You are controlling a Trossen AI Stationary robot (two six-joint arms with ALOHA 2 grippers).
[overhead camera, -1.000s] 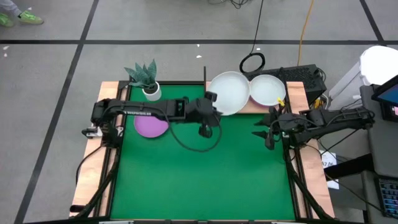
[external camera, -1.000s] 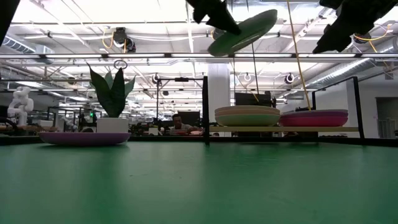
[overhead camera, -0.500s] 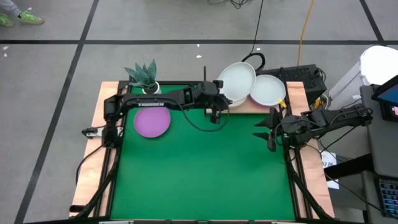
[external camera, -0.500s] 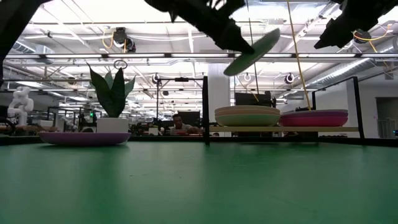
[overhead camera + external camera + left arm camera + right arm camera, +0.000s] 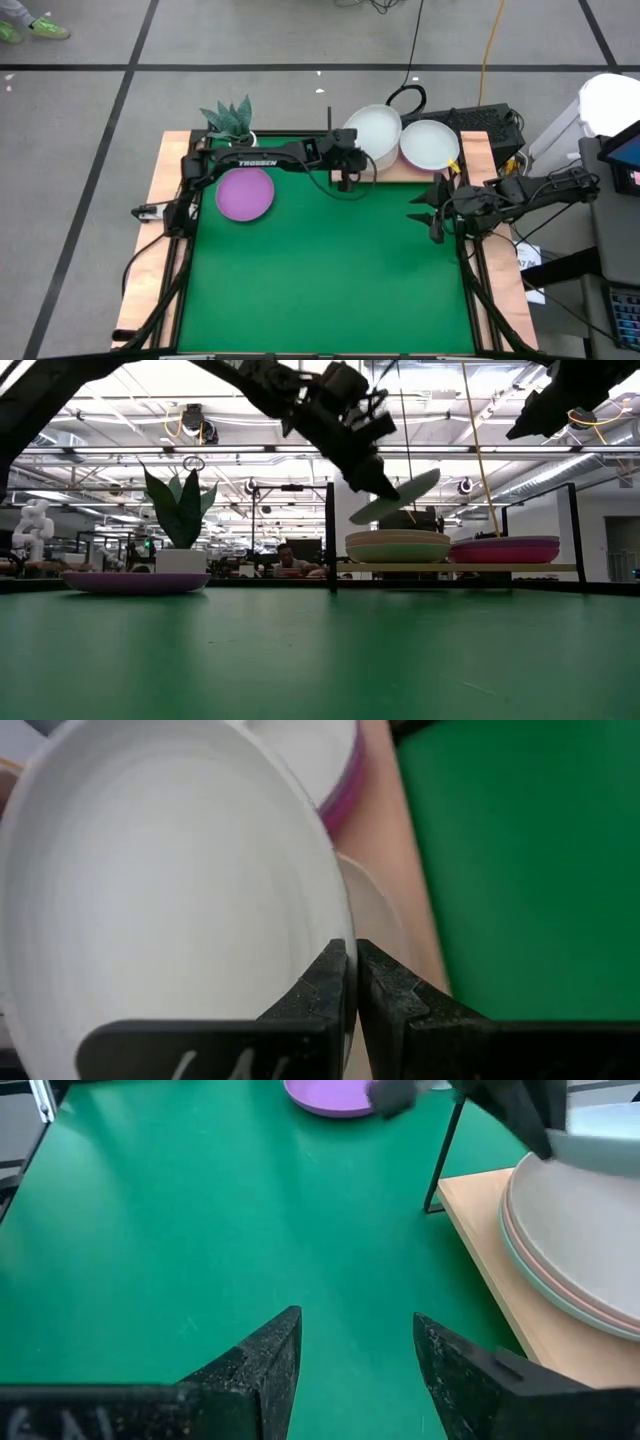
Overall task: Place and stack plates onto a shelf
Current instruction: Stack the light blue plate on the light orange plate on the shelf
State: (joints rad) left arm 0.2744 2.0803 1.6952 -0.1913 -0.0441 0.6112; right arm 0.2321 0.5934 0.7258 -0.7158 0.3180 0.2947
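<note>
My left gripper is shut on a whitish plate, carried tilted just above the left stack of plates on the light-wood shelf. A second stack, with purple and pink rims, sits on the shelf's right half. The black post stands at the shelf's left corner. One purple plate lies flat on the green mat. My right gripper hovers open over the mat's right side, near the shelf, touching nothing. My left gripper pinches the whitish plate's rim between its two fingers, on the plate's near-left side. The fingers come slanting down from the table's left. The plate is lifted clear above the left stack, tilted with the held edge low and the free edge higher.
A small white pot with a green plant stands at the far left corner of the mat. Wooden strips edge the mat. The mat's middle and near half hold nothing. Cables and equipment lie beyond the far right edge.
My left gripper has moved toward the far edge and right, over the shelf, and come down. The whitish plate went with it, from high above the mat to just above the left stack, still tilted. My right arm kept still.
</note>
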